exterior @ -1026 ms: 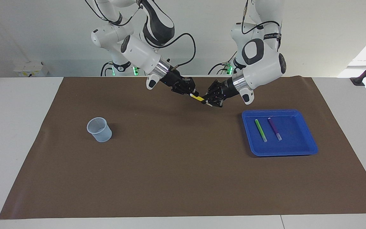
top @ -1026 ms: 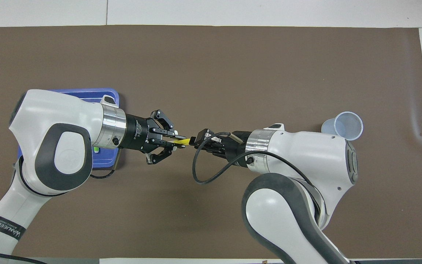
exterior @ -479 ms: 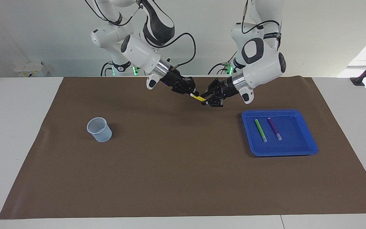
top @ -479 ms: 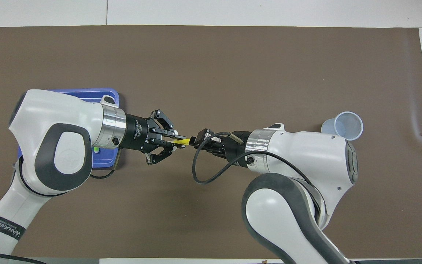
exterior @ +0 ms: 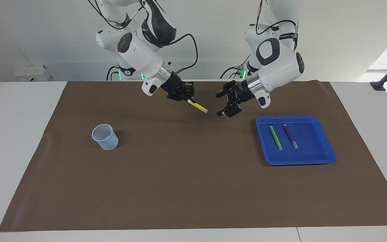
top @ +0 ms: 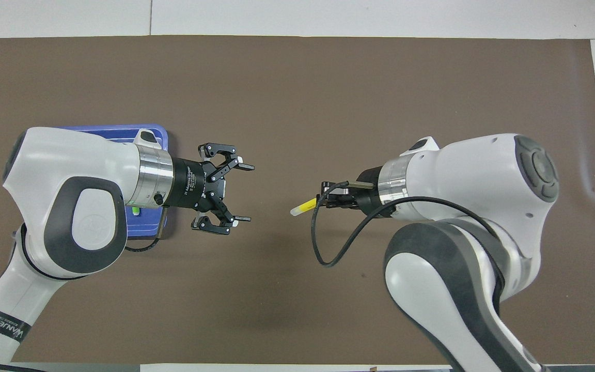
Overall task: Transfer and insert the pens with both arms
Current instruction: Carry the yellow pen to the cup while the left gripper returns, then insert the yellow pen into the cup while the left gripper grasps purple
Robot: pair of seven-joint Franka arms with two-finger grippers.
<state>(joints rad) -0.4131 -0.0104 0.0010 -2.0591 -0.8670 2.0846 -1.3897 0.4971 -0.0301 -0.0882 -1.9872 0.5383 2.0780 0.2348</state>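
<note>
a: our right hand (exterior: 187, 97) is clamped on the slim yellow marker pen (exterior: 198, 107), pale tip slanting down over the brown mat; our left hand (exterior: 226, 104), at its three o'clock in the facing view, hangs with fingers spread and empty.

b: so we judge the handover done. next we must carry it over the clear plastic cup (exterior: 105, 136), tip it upright and drop it in.

a: green pen (exterior: 275, 137) and purple pen (exterior: 290, 136) wait in the blue tray (exterior: 314, 158). no writing we can read for certain.
</note>
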